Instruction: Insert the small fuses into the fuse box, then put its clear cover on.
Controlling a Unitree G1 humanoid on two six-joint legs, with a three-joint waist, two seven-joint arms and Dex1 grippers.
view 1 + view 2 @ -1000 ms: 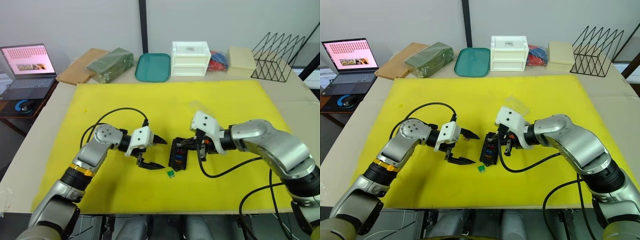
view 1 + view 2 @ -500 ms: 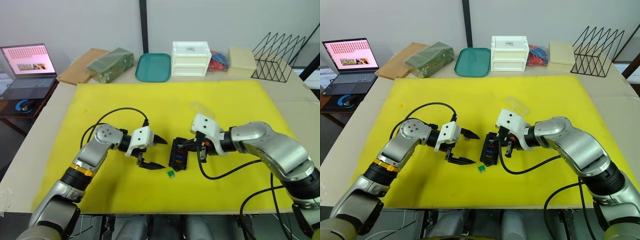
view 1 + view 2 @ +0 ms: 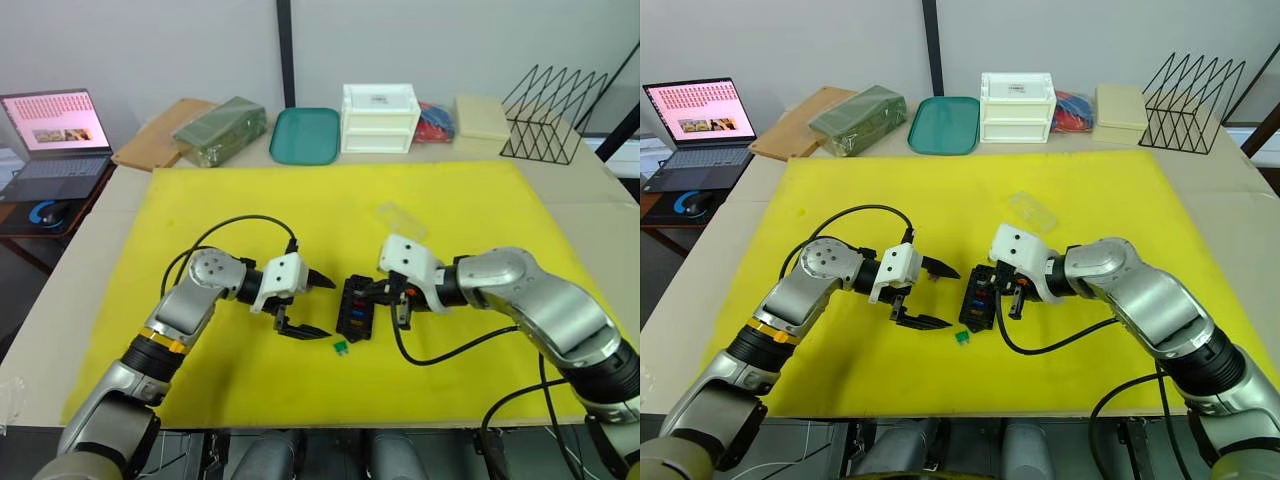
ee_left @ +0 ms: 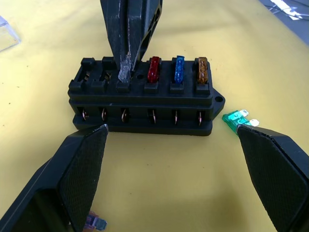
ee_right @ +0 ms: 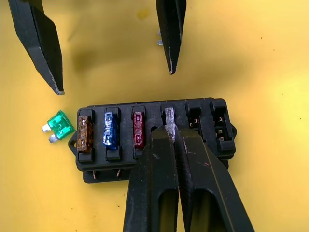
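- Small black rectangular plastic fuse box lying flat on the yellow mat covering the counter, between the two grippers; slots facing up, presumably to allow vertical insertion.
- Right gripper with fingers clenched on the small grey blade fuse, pressed down at the fourth slot; grip at the fuse top judged to keep the blades aligned with the slot.
- Left gripper with fingers released and spread wide, holding nothing, hovering just beside the box; judged to stand ready for the next fuse.
- Three fuses seated in the same row: amber-brown, blue, red. Two slots at the far end empty.
- Small green blade fuse loose on the mat, just beside the tabbed end of the box, near one left fingertip.
- Clear rectangular plastic cover resting on the mat, well apart from the box, beyond the right arm.
- Wrist views resolve slot occupancy, fuse colours and the grip on the grey fuse; a purple fuse appears at the edge of the left wrist view.
- Eye views give overall layout: both arms, cover position, white drawer unit at the counter's far edge.
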